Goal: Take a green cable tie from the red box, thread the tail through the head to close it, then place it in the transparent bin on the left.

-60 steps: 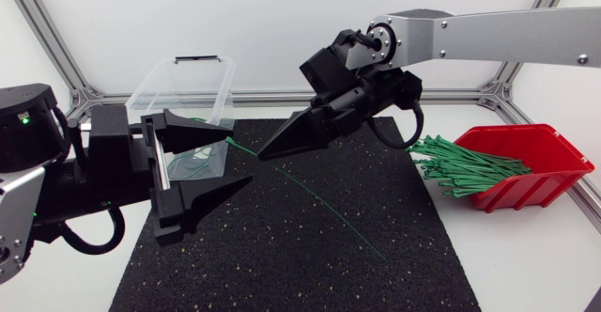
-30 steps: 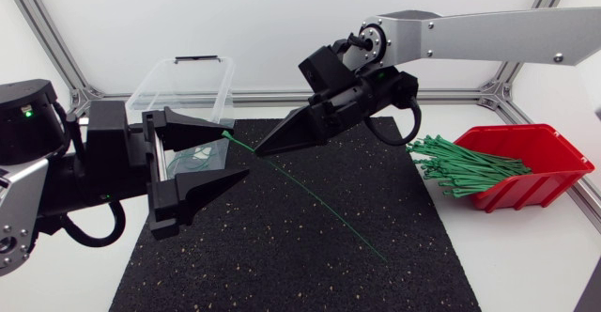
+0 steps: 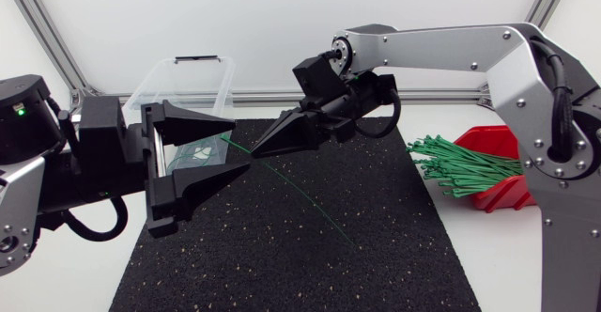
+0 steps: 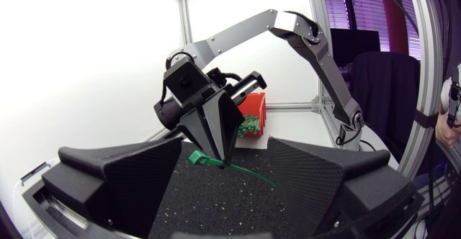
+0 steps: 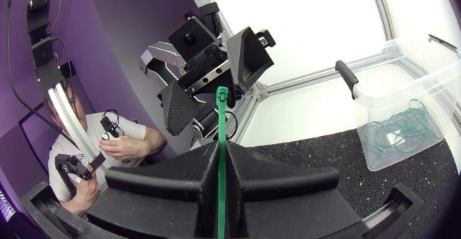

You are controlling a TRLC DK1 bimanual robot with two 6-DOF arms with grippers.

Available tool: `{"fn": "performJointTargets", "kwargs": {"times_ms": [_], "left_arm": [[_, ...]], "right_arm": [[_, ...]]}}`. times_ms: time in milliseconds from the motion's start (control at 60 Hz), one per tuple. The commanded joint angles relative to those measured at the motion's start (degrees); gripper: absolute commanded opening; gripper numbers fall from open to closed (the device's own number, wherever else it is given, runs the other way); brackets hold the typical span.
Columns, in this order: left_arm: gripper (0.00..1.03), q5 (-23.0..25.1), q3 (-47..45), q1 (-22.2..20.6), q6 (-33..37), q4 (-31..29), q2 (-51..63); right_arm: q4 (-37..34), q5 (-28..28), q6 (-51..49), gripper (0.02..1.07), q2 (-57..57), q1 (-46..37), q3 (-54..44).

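Note:
My right gripper (image 3: 260, 149) is shut on a green cable tie (image 3: 310, 193) near its head end; the long tail slants down over the mat. In the right wrist view the tie (image 5: 221, 120) stands straight up out of the shut fingertips (image 5: 220, 155). My left gripper (image 3: 240, 147) is open, and the tie's head (image 4: 202, 158) sits between its two fingers without touching either. The right gripper (image 4: 220, 149) points leftward just ahead of the left gripper (image 4: 225, 152). The red box (image 3: 540, 152) at the right holds several green ties (image 3: 460, 164). The transparent bin (image 3: 178, 82) stands behind the left gripper.
A black speckled mat (image 3: 282, 265) covers the table's middle. A few closed green ties (image 5: 396, 127) lie in the transparent bin (image 5: 432, 73). My right arm's upright link (image 3: 563, 190) stands in front of part of the red box.
The right gripper has kept the tie's head near the left gripper's fingers. The left fingers have drawn slightly closer together. The right arm's base link has swung into view.

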Motion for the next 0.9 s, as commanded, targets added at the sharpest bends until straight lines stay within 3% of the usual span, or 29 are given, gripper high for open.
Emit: {"fn": "performJointTargets", "kwargs": {"times_ms": [0, 267, 617, 883], "left_arm": [[0.83, 0.84, -0.13, 0.40, -0.85, 1.76, 1.11], [0.68, 1.90, -2.24, 0.66, -0.68, 7.74, 4.45], [0.59, 2.78, -3.73, 1.90, -1.03, 13.27, 7.08], [0.37, 3.39, -3.91, 2.25, -1.29, 14.59, 7.61]], "right_arm": [[-15.81, -0.84, -3.14, 0.08, 1.02, -0.19, 0.90], [-15.81, -0.66, -3.49, 0.08, 0.84, -0.10, 0.02], [-15.81, -0.66, -4.81, 0.08, -0.91, -0.10, -2.61], [-15.81, -0.75, -4.90, 0.08, -1.97, -0.28, -2.96]]}}
